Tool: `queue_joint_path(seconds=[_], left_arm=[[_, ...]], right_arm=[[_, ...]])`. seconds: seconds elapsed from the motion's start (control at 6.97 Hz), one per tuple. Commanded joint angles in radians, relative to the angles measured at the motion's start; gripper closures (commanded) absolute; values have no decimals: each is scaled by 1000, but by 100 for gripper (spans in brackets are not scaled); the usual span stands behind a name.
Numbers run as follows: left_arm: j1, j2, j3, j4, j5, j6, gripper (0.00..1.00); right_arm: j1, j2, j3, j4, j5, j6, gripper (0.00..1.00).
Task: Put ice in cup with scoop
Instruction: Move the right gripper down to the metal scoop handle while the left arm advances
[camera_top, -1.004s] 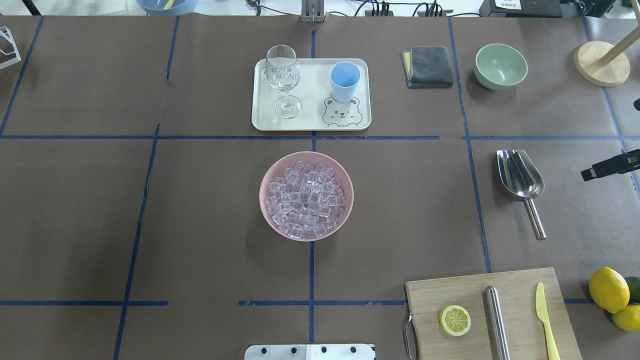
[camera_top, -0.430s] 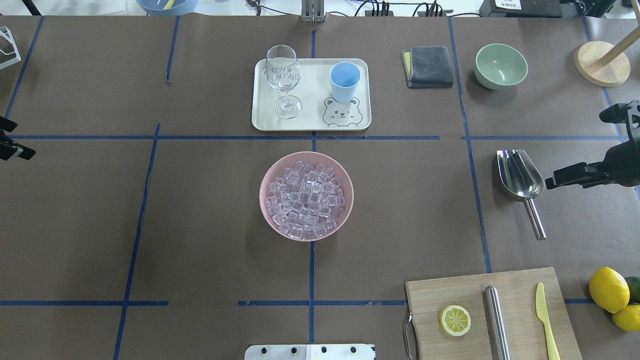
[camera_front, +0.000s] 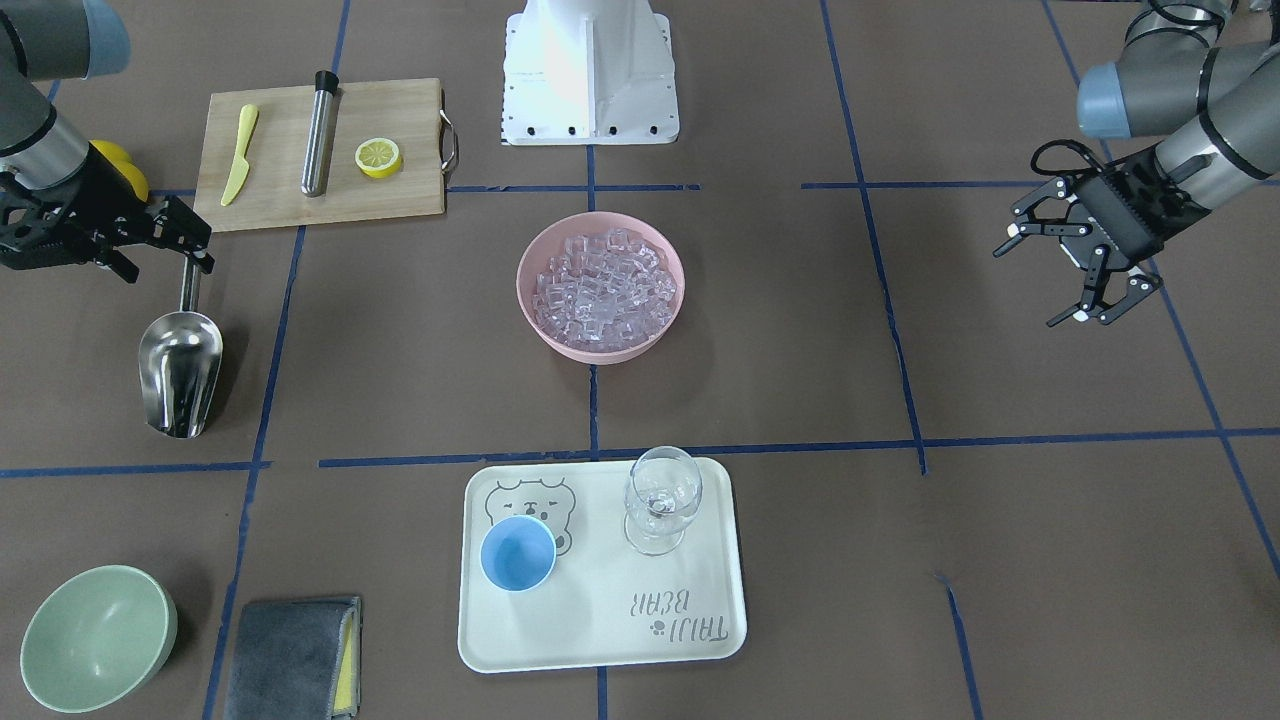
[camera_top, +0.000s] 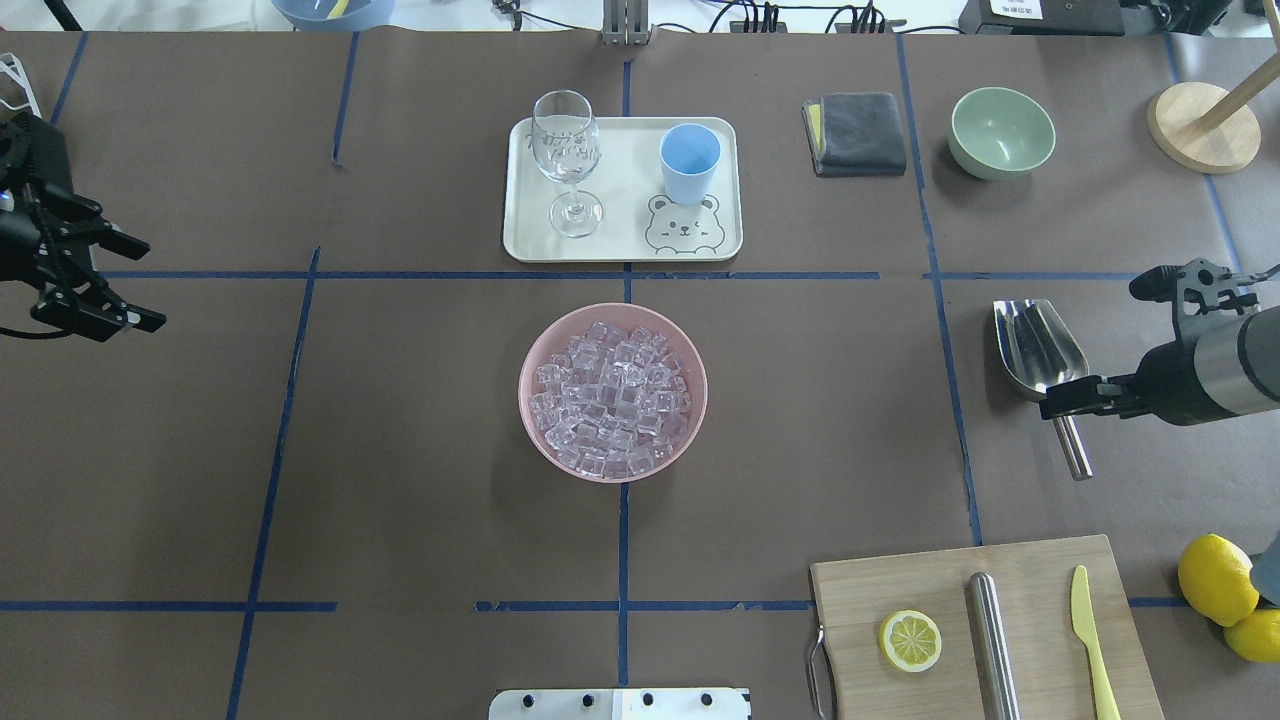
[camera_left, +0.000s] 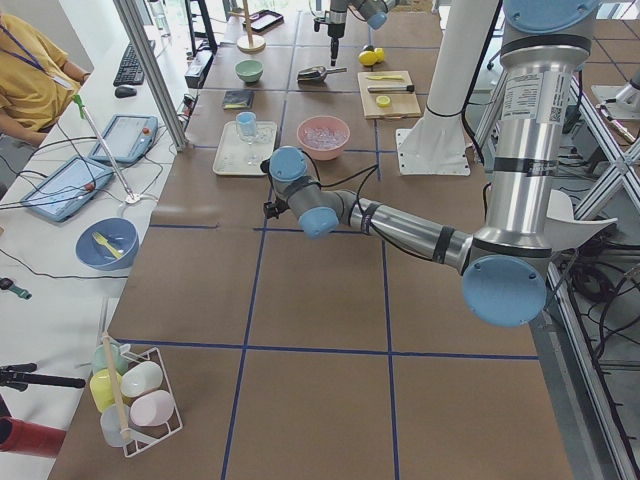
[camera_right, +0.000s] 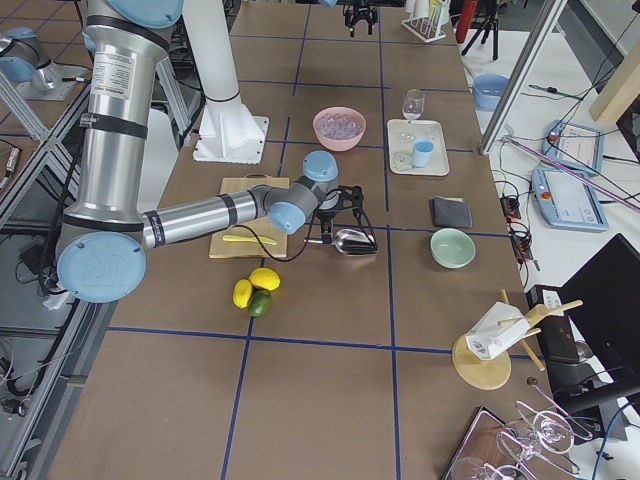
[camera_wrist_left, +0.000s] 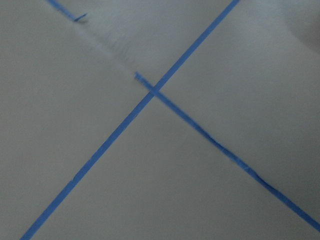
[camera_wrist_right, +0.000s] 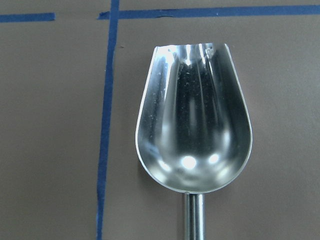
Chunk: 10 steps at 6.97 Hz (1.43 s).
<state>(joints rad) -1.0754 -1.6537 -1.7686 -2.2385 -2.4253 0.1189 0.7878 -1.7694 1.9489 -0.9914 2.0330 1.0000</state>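
At the table's right side, your right gripper (camera_front: 172, 268) hovers over the handle of the scoop (camera_top: 1040, 350), which lies flat, jaws spread and empty. Your left gripper (camera_front: 1040, 278) hangs wide open, far from the ice (camera_top: 612, 392) in the pink bowl (camera_top: 523, 392). The cup (camera_top: 689, 160) stands on the tray (camera_top: 620, 190).

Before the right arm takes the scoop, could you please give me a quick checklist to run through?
1. State of right pincer: open, ok.
2. It sits over the handle of the scoop: ok; its height above it: several centimetres.
3. Empty scoop lying flat: ok.
4. Empty cup upright on the tray: ok.
5. Plenty of ice in the pink bowl: ok.
6. Open left pincer away from the dishes: ok.
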Motion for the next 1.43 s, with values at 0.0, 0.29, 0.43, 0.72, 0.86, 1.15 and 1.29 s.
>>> queue_joint_path(seconds=[0.0, 0.29, 0.43, 0.72, 0.86, 1.15, 1.29], left_arm=[[66, -52, -2, -16, 95, -1, 0], [80, -73, -5, -16, 117, -1, 0], [89, -87, 1, -16, 118, -1, 0], [94, -92, 0, -16, 118, -1, 0], [94, -92, 0, -16, 118, -1, 0], [94, -93, -2, -16, 118, -1, 0], [94, -94, -5, -16, 118, -1, 0]], right_arm=[[-97, -41, 21, 0, -157, 37, 3], [-213, -45, 18, 2, -314, 155, 4], [-219, -64, 19, 5, -315, 161, 4], [-260, -61, 7, 11, -375, 174, 10], [-262, -56, 5, 13, -375, 175, 25], [-260, -58, 4, 19, -376, 170, 71], [-260, -62, 2, 20, -375, 172, 91]])
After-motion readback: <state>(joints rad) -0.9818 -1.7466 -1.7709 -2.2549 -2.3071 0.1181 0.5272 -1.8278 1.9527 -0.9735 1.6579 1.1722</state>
